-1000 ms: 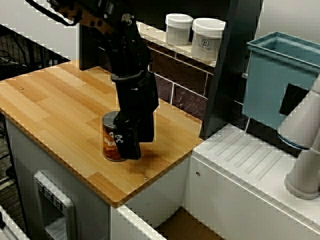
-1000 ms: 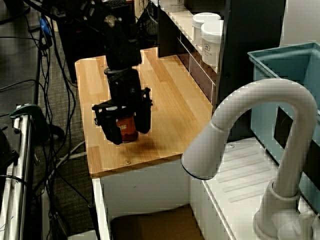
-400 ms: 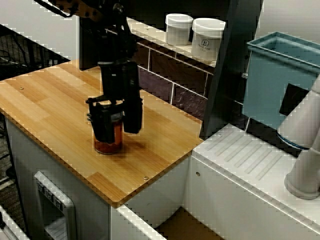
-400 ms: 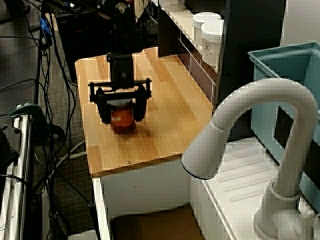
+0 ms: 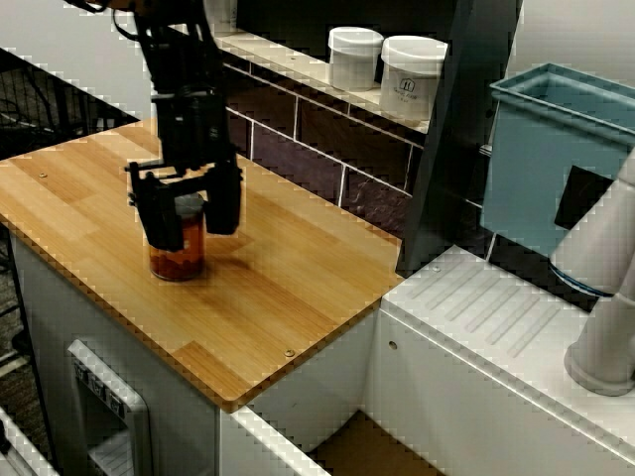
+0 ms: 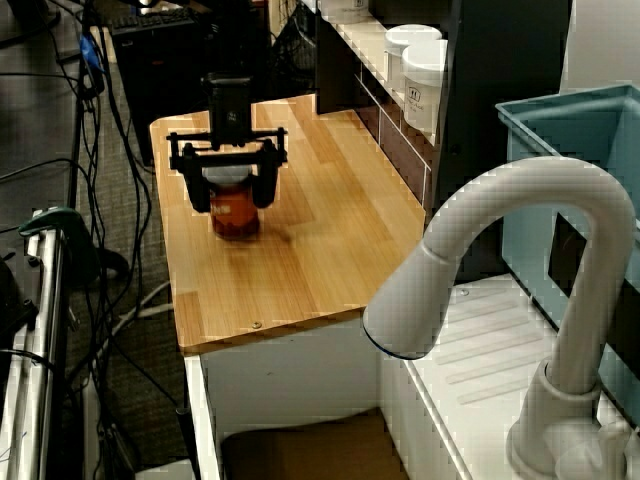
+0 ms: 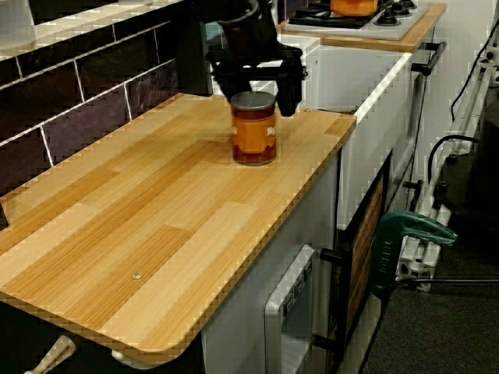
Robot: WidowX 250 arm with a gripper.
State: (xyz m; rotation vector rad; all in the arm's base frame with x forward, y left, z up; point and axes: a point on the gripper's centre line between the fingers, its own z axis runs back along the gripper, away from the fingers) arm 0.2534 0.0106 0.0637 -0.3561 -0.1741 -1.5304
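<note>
A jar (image 5: 177, 253) with orange contents and a grey lid stands on the wooden counter (image 5: 278, 288), near its middle. My black gripper (image 5: 190, 213) comes down over it from above, with one finger on each side of the jar's upper part, shut on it. In the view from over the tap, the jar (image 6: 235, 215) sits under the gripper (image 6: 232, 190) near the counter's middle. The view along the counter shows the jar (image 7: 253, 132) resting on the wood near the front edge, with the gripper (image 7: 255, 86) straddling its lid.
Two white tubs (image 5: 355, 58) (image 5: 412, 77) stand on the tiled ledge behind the counter. A teal bin (image 5: 556, 159) and a white tap (image 6: 480, 260) are to the right, over a ribbed drainboard (image 5: 496, 317). A stove (image 7: 355, 19) lies beyond the counter's far end.
The gripper and the jar have travelled together leftward along the counter, from near its right front corner toward its middle. The wrist has also turned.
</note>
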